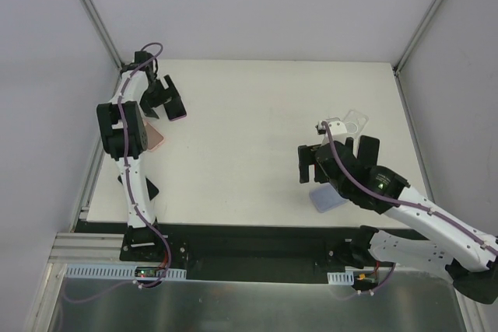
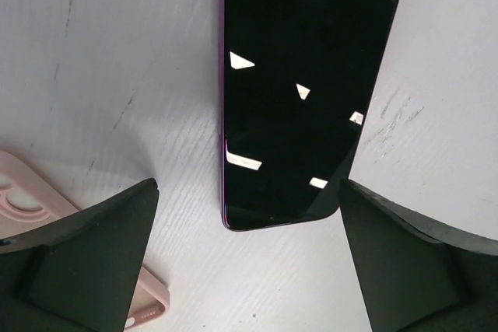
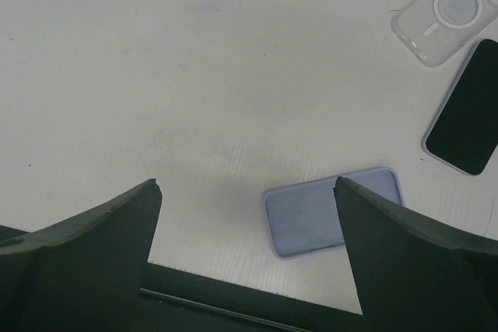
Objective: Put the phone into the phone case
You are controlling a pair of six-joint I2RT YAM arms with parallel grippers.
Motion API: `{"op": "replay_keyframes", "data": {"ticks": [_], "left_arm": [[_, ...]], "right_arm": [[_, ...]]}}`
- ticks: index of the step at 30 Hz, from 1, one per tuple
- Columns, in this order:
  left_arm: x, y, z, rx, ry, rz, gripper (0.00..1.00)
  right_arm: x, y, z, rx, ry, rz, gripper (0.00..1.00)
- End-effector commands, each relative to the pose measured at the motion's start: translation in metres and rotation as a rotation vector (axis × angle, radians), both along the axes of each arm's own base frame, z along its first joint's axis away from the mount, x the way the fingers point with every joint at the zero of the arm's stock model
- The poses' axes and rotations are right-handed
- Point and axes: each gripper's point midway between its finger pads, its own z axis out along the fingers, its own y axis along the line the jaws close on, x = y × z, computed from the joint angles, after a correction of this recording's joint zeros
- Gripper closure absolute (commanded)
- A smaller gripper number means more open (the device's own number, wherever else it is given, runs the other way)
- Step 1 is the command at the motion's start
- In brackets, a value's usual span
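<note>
Left gripper [image 2: 247, 186] spread, empty, over purple-edged black phone [image 2: 299, 91]; pink silicone case [image 2: 31, 192] just beside. Right gripper [image 3: 247, 184] spread, empty; lavender case [image 3: 311, 215], clear ringed case [image 3: 447, 21], second dark phone [image 3: 467, 110] nearby.

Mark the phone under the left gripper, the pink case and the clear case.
phone [image 2: 296, 91], left wrist view, screen centre.
pink case [image 2: 23, 192], left wrist view, corner by camera cutouts.
clear case [image 3: 455, 9], right wrist view, inside its ring.

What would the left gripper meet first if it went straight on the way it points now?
Most likely the black-screened phone with a purple rim, lying flat on the white table and framed by the open left gripper; how far off it lies is unclear.
</note>
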Motion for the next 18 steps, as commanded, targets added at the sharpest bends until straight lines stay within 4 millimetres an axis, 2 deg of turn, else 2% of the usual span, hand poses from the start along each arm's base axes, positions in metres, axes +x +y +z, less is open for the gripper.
{"op": "replay_keyframes", "data": {"ticks": [1, 3, 5, 6, 7, 8, 9, 10, 11, 12, 13, 14, 15, 16, 18], "left_arm": [[0.003, 0.004, 0.033, 0.088, -0.062, -0.046, 0.02], [-0.002, 0.015, 0.038, 0.15, -0.058, -0.01, 0.06], [-0.005, 0.028, 0.055, 0.204, -0.077, 0.054, 0.15], [-0.012, 0.039, 0.055, 0.25, -0.061, 0.099, 0.21], [-0.017, 0.045, 0.07, 0.271, -0.08, 0.165, 0.23], [-0.023, 0.053, 0.075, 0.297, -0.081, 0.21, 0.25], [-0.036, 0.064, 0.072, 0.358, -0.055, 0.26, 0.27], [-0.042, 0.07, 0.087, 0.377, -0.08, 0.324, 0.29], [-0.05, 0.075, 0.09, 0.4, -0.078, 0.362, 0.31], [-0.066, 0.084, 0.082, 0.455, -0.044, 0.409, 0.37], [-0.073, 0.087, 0.091, 0.452, -0.064, 0.471, 0.39], [-0.08, 0.089, 0.091, 0.458, -0.059, 0.496, 0.39], [-0.093, 0.091, 0.081, 0.463, -0.025, 0.512, 0.4], [-0.098, 0.092, 0.083, 0.453, -0.028, 0.538, 0.4], [-0.108, 0.089, 0.071, 0.432, 0.007, 0.548, 0.41]], "right_arm": [[0.008, 0.007, 0.016, 0.005, -0.041, 0.007, 0.04], [0.008, 0.009, 0.015, 0.009, -0.033, 0.013, 0.04], [0.008, 0.009, 0.015, 0.006, -0.031, 0.013, 0.04], [0.007, 0.009, 0.015, 0.006, -0.031, 0.013, 0.04], [0.007, 0.009, 0.016, 0.008, -0.031, 0.014, 0.04], [0.007, 0.008, 0.016, 0.009, -0.033, 0.013, 0.04], [0.006, 0.007, 0.017, 0.013, -0.036, 0.011, 0.04], [0.006, 0.006, 0.018, 0.012, -0.037, 0.01, 0.04], [0.006, 0.005, 0.018, 0.012, -0.038, 0.011, 0.04], [0.005, 0.005, 0.018, 0.016, -0.039, 0.012, 0.04], [0.004, 0.004, 0.018, 0.015, -0.038, 0.01, 0.04], [0.004, 0.003, 0.018, 0.019, -0.039, 0.008, 0.04], [0.003, 0.001, 0.018, 0.018, -0.039, 0.007, 0.04], [0.002, 0.001, 0.017, 0.02, -0.037, 0.006, 0.04], [0.001, 0.0, 0.018, 0.022, -0.037, 0.008, 0.04]]}}
